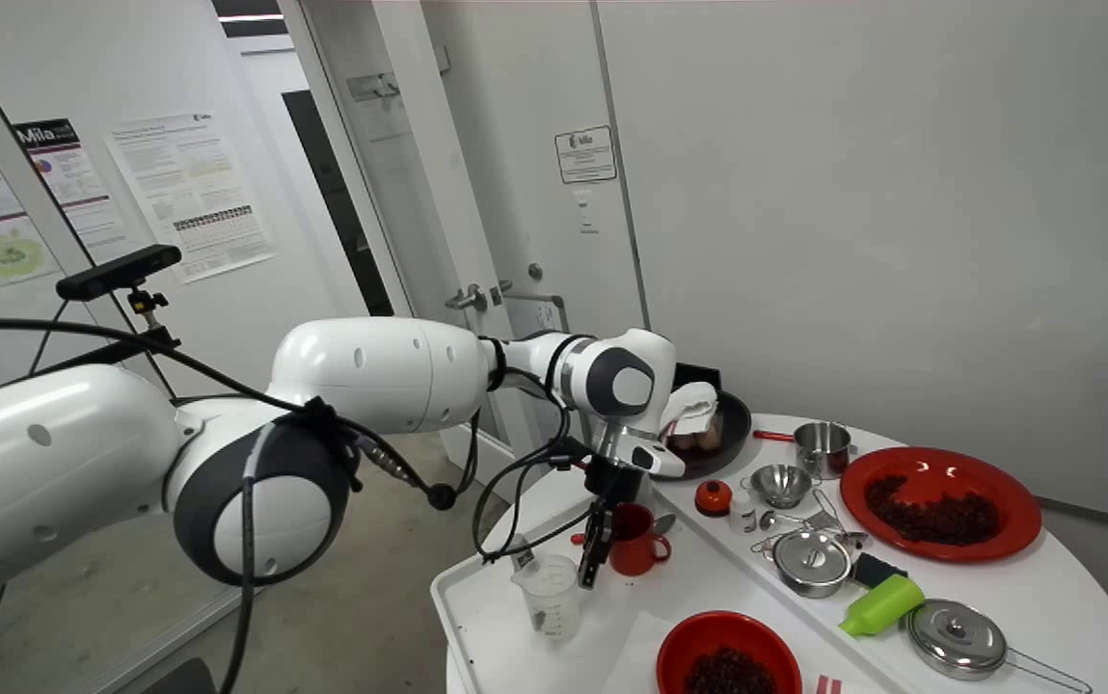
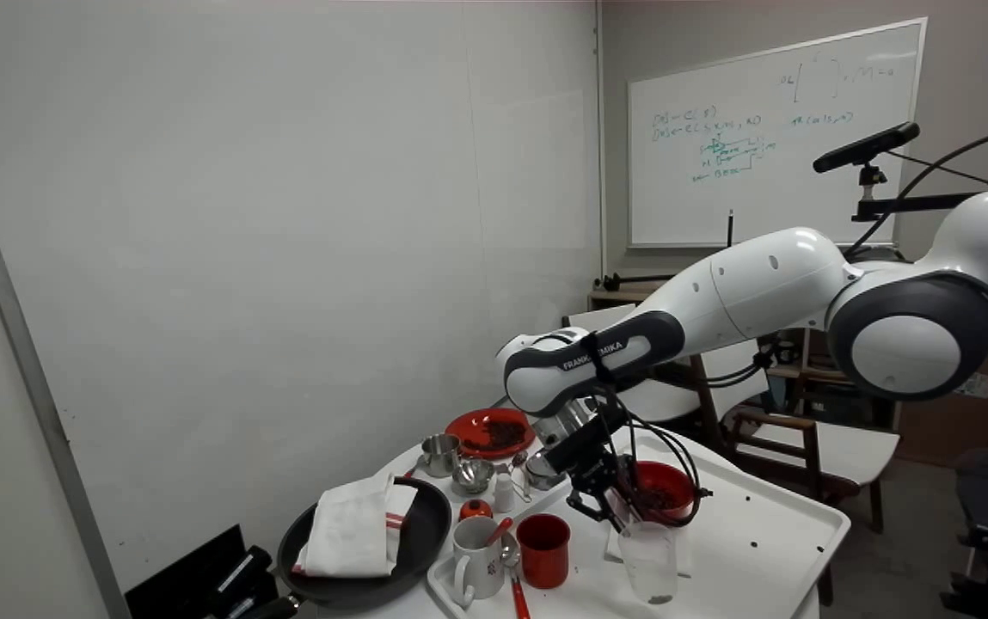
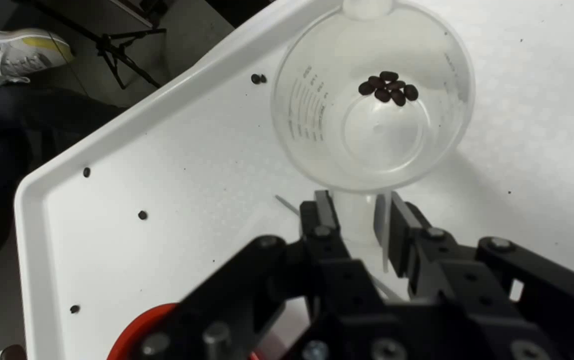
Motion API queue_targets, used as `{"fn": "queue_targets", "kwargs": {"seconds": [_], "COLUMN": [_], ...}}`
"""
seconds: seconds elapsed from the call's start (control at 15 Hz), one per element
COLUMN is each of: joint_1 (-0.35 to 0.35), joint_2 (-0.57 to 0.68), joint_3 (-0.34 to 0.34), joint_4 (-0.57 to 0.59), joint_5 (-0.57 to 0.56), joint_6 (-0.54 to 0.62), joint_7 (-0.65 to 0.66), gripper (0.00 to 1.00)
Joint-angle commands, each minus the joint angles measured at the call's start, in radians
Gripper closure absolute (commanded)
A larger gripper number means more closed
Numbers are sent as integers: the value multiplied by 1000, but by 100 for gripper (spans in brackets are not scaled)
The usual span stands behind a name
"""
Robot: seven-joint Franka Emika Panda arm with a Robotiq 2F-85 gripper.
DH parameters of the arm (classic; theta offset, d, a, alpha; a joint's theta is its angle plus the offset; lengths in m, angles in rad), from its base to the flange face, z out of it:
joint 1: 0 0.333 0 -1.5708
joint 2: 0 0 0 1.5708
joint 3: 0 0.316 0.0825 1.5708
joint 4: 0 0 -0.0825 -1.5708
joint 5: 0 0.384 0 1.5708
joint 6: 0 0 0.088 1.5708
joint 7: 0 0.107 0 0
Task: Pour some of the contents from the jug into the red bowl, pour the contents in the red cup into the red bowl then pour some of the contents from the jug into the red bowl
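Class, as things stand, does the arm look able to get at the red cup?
Probably not yet: the tool looks closed on the handle of the jug, which would first need releasing.

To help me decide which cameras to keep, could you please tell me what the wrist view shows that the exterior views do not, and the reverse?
Only the wrist view shows a shoe beyond the white tray, and looks steeply down into the jug onto a cluster of dark beans.

Only the exterior views, both of them, show the red cup, the large red dish and the black pan with a white towel.

All share the jug, gripper, tray and red bowl, the wrist view catching just a curve of the bowl.
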Motion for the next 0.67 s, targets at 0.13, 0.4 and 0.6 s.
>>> {"fn": "queue_targets", "kwargs": {"seconds": [0.13,0.4,0.6], "joint_1": [12,2,-3], "joint_2": [1,1,1], "joint_3": [-26,-13,-10], "joint_4": [-52,-73,-88], "joint_5": [36,66,84], "joint_6": [85,152,162], "joint_7": [89,130,136], "gripper": [90,53,33]}}
